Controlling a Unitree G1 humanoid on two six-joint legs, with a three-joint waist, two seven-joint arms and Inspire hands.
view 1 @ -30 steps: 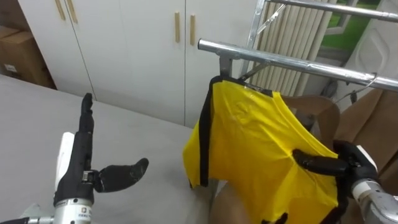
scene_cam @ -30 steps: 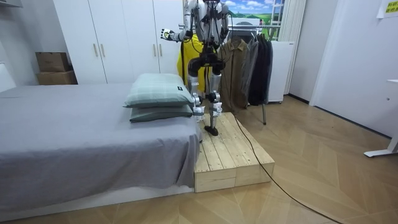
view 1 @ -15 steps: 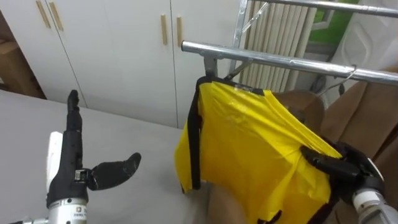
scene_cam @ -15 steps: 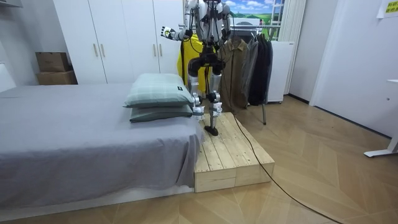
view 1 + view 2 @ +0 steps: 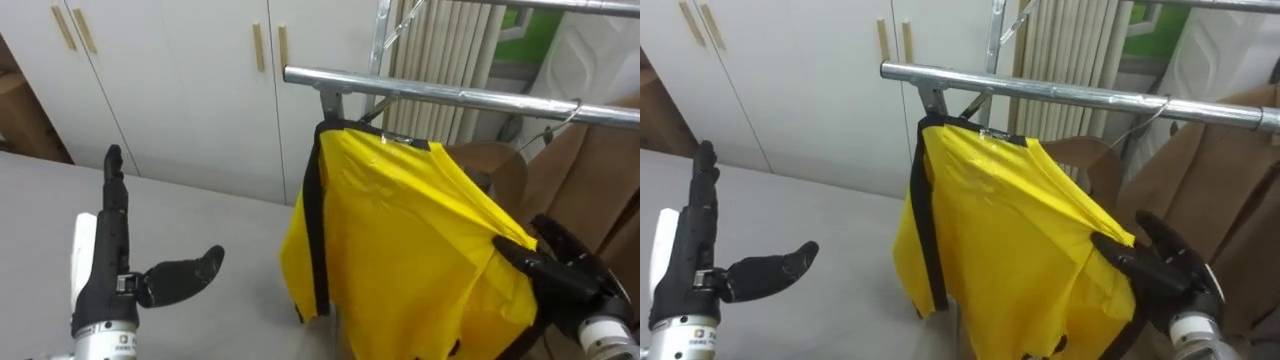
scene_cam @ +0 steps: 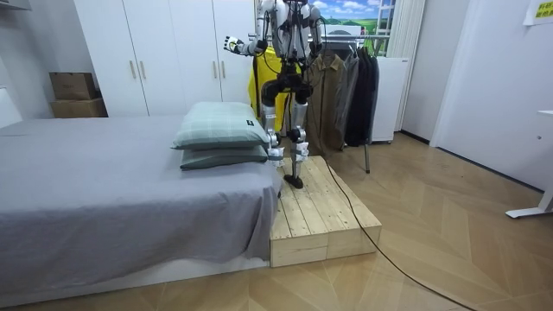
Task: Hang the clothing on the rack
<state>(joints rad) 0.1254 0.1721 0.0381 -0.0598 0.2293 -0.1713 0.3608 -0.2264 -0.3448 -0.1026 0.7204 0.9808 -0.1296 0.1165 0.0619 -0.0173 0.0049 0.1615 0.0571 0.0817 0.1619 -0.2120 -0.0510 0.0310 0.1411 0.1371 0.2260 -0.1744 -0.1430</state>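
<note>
Left eye view: the yellow garment hangs from the metal rail in the upper middle of the frame. Its top sits just under the rail and a black stripe runs down its left edge. The right hand sits at the lower right, against the garment's right shoulder edge and touching the cloth. I cannot tell whether it grips the cloth. The left hand stands at the lower left over the grey bed, fingers straight and pointing up, thumb spread out to the side (it holds nothing). White wardrobe doors fill the upper left.

Right eye view: the garment again hangs at centre frame. A wire hanger hook rests over the rail at the upper right, and below it a brown garment hangs just beside the yellow one.

Room view: the robot stands upright at the top centre of the frame on a wooden platform, which touches the bed's end. It faces the clothes rack, where dark clothes hang to the right of the yellow garment. Its left arm is raised toward the room view's left. Two pillows lie stacked on the bed at centre frame, near the platform. Cardboard boxes stand at the left edge (beside the wardrobe).
</note>
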